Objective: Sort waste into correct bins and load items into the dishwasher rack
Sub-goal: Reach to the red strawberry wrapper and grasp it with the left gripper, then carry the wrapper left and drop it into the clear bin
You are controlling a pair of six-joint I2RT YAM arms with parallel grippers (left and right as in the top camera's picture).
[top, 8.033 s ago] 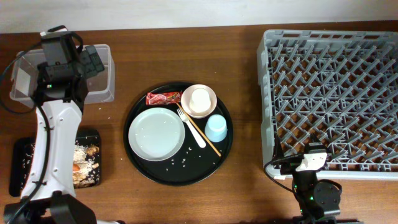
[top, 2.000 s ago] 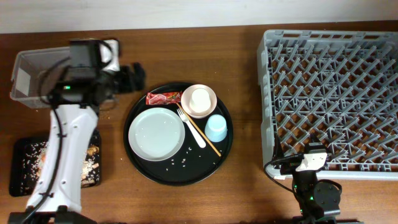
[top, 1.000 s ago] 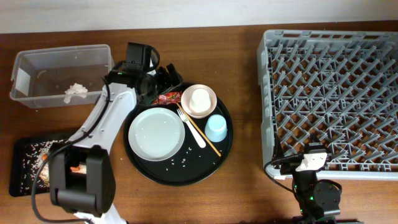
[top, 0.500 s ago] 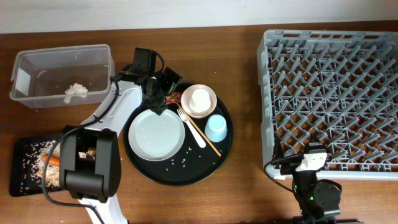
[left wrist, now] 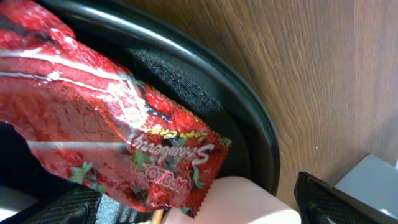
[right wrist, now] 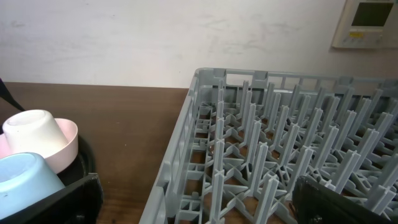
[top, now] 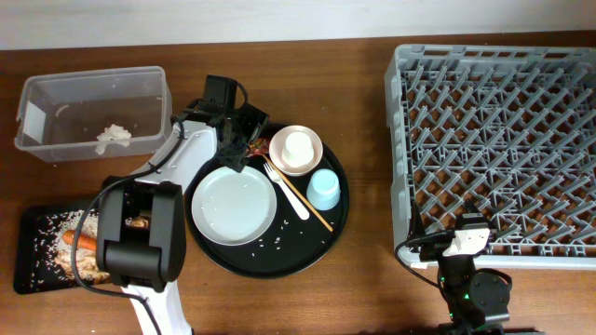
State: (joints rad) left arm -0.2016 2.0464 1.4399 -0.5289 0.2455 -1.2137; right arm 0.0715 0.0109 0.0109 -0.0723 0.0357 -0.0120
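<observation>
Two fingers of our left gripper (top: pixel 244 140) stand wide apart over the red wrapper (left wrist: pixel 118 143), which lies at the upper-left rim of the round black tray (top: pixel 331 237). The arm reaches in from the left. The pink bowl (top: pixel 298 151) and plate (top: pixel 233 203) crowd close. Our right gripper (right wrist: pixel 199 208) hangs wide open by the rack (top: pixel 494 140).

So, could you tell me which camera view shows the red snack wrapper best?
The left wrist view: the red snack wrapper fills it, print legible. Overhead shows only a red sliver beside the left fingers; right wrist shows none.
</observation>
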